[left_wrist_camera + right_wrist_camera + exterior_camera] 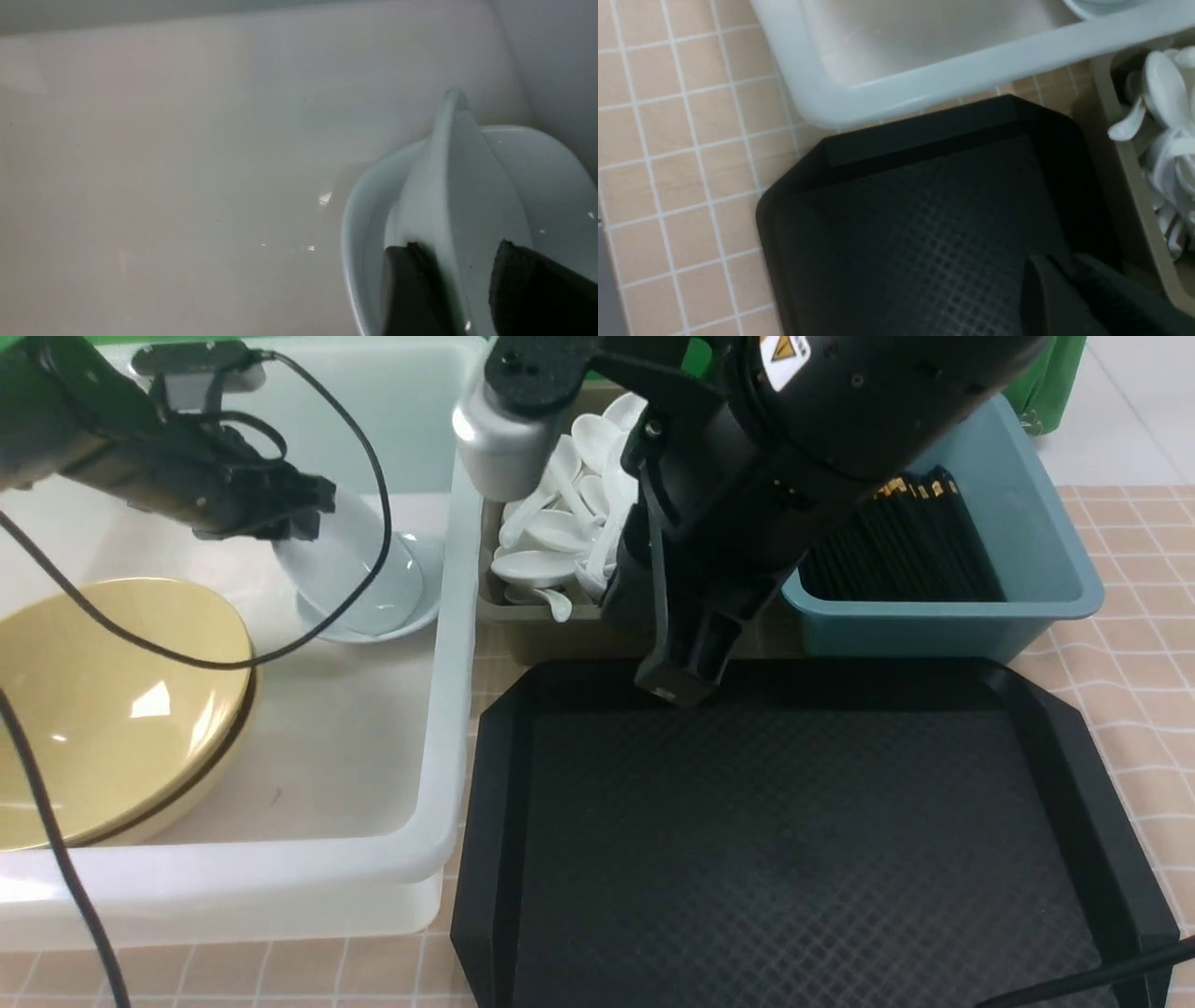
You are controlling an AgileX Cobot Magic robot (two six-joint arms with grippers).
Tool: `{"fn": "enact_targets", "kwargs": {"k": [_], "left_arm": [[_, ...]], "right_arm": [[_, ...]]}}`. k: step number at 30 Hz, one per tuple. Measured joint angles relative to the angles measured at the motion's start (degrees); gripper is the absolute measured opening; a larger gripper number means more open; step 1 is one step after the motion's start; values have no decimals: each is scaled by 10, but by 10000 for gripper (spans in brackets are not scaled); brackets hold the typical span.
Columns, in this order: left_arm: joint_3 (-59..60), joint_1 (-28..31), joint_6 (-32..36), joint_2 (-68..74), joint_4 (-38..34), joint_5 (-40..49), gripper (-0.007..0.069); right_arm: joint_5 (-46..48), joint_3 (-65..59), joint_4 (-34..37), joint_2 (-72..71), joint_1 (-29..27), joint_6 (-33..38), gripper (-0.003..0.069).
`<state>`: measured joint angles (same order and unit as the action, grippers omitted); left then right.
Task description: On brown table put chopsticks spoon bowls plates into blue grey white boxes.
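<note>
Left gripper [458, 247] jaws spread, white plate [467, 186] standing on edge between them, resting in second plate [551, 186] at far right of white tub [439, 728]. Yellow bowl [112, 700] near left in same tub. Right gripper [1064, 280] jaws pressed together, empty, over far edge of black tray [794, 821]; spoons [560, 537] piled in grey bin [527, 637] just beyond.

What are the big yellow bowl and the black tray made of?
Yellow bowl: smooth and glossy with bright reflections, so probably melamine plastic or glazed ceramic; the look does not settle which. Black tray: dull, with a moulded diamond pattern, so likely plastic.
</note>
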<state>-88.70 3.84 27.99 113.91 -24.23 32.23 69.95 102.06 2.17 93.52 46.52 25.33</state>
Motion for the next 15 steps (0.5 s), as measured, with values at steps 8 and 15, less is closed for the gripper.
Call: {"fn": "enact_targets", "kwargs": {"k": [8, 15], "left_arm": [[-26, 0, 7, -17, 54, 24, 514], [-127, -2, -30, -85, 56, 138, 496]], "right_arm": [[2, 0, -5, 0, 0, -7, 99], [16, 0, -6, 0, 0, -11, 99]]}}
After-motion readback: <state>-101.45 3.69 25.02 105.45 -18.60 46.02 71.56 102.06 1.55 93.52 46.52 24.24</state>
